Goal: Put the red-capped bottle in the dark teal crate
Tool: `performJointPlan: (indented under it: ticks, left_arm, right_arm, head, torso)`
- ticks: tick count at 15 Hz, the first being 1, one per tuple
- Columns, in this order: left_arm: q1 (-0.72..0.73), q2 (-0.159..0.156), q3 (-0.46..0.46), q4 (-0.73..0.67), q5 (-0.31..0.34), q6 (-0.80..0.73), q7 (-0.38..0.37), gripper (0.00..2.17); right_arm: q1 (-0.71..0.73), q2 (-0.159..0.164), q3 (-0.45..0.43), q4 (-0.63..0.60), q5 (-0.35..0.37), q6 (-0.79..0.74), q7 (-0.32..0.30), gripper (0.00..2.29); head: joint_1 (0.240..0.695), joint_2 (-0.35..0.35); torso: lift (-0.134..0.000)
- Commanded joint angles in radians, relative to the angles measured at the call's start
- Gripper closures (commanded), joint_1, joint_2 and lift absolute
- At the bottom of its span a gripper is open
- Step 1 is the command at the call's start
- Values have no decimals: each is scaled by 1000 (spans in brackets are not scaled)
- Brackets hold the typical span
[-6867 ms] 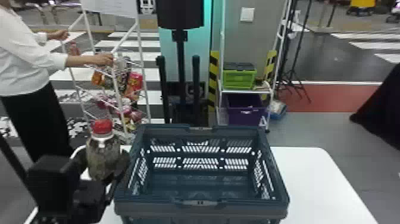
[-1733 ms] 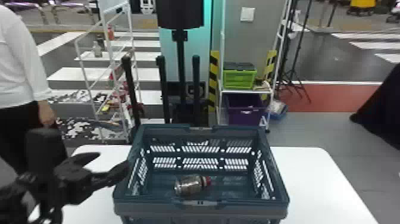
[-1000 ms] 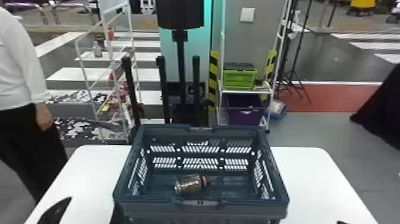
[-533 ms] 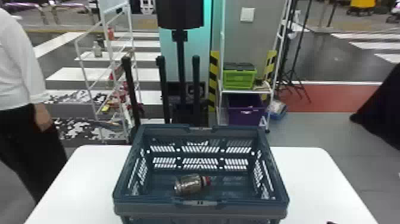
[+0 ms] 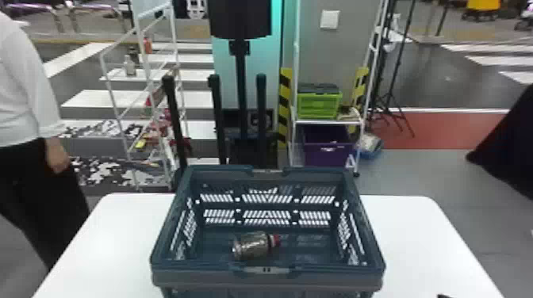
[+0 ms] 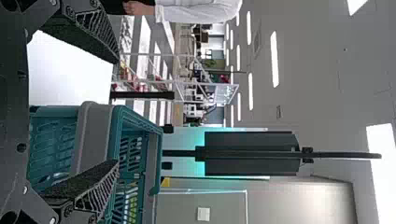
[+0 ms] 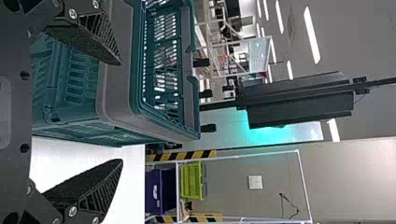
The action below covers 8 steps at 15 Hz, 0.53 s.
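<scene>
Lying on its side in dark teal crate (image 5: 329, 279), red-capped bottle (image 5: 254, 245), apart from unclenched, empty left hand (image 6: 116, 112)

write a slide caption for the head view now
Red-capped bottle lying on its side inside the dark teal crate on a white table.

All views seemingly forward, crate (image 5: 198, 279) in each

A gripper could pass down through the open top of the dark teal crate (image 5: 190, 278), whose four walls block the way in from the sides. Inside, the red-capped bottle (image 5: 253, 245) obstructs the floor near the front wall.
</scene>
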Motion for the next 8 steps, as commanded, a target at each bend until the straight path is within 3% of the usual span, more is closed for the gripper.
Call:
performJointPlan:
  ticks: [1,8]
  left_arm:
    - [-3,-4,2,2,6,9,-10,147]
    - [-17,-4,0,17,17,39,-30,147]
  right_arm:
    - [4,-1,0,-1,6,0,-9,147]
    - [6,-4,-6,-6,10,0,-20,151]
  head:
    - [499,0]
    - [499,0]
  torso:
    - [0]
    - [0]
